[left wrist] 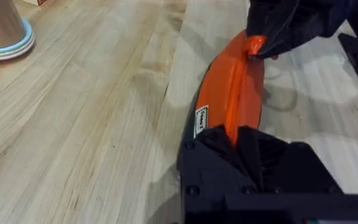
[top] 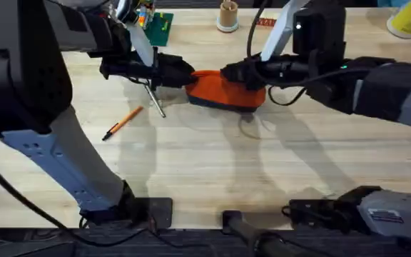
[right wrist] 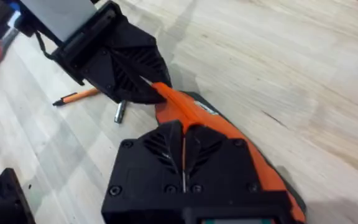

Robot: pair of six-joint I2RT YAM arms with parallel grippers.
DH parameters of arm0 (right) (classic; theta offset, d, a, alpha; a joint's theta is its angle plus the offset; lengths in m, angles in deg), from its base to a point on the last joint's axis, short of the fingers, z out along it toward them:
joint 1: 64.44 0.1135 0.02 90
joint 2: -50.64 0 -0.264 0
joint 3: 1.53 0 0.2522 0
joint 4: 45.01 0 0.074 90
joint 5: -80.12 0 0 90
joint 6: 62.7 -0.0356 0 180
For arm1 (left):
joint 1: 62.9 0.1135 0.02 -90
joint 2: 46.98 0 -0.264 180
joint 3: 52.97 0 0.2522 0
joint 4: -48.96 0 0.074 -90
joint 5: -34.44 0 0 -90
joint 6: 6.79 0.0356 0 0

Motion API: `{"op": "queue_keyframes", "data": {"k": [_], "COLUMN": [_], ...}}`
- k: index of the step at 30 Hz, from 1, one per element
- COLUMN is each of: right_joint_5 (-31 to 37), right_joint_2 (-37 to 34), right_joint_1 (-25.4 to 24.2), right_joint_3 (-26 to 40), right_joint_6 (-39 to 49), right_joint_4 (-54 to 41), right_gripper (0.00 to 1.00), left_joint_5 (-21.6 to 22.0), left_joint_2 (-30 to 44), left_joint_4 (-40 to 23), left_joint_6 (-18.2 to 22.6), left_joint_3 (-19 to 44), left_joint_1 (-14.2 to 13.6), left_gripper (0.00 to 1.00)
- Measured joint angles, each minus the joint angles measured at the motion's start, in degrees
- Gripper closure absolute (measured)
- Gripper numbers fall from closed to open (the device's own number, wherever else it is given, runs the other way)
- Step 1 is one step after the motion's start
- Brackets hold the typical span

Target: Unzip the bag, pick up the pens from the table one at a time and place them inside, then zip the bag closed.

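Note:
The orange bag (top: 227, 93) with its dark base strip lies on the table (top: 212, 164) at mid-back. My left gripper (top: 183, 74) is shut on the bag's left end (left wrist: 232, 118). My right gripper (top: 227, 73) is shut on an orange tab (left wrist: 254, 45) on the bag's top ridge (right wrist: 185, 109). The ridge between the two grippers looks closed. An orange pen (top: 122, 123) with a dark tip lies to the left of the bag, also seen in the right wrist view (right wrist: 79, 96). A thin grey pen (top: 155, 101) lies just under the left gripper, partly hidden by it.
A green baseplate (top: 159, 28) with small bricks sits at the back left. A tan cup on stacked discs (top: 227, 16) stands at the back middle, also in the left wrist view (left wrist: 2, 28). A yellow object (top: 409, 18) sits at the back right.

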Motion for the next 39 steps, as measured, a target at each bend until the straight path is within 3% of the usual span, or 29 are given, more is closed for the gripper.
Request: {"op": "queue_keyframes", "data": {"k": [29, 39], "right_joint_5": [-0.88, -0.85], "right_joint_2": [-12.41, -13.94], "right_joint_1": [4.34, 4.94], "right_joint_3": [0.0, 0.11], "right_joint_6": [-8.61, -10.75], "right_joint_4": [24.35, 26.48], "right_gripper": [0.971, 0.971], "left_joint_5": [0.11, 0.26], "left_joint_2": [-0.01, -0.02], "left_joint_4": [0.0, 0.0], "left_joint_6": [0.0, -0.02], "left_joint_3": [0.09, 0.09], "left_joint_1": [-0.02, -0.02], "left_gripper": [0.958, 0.958]}}
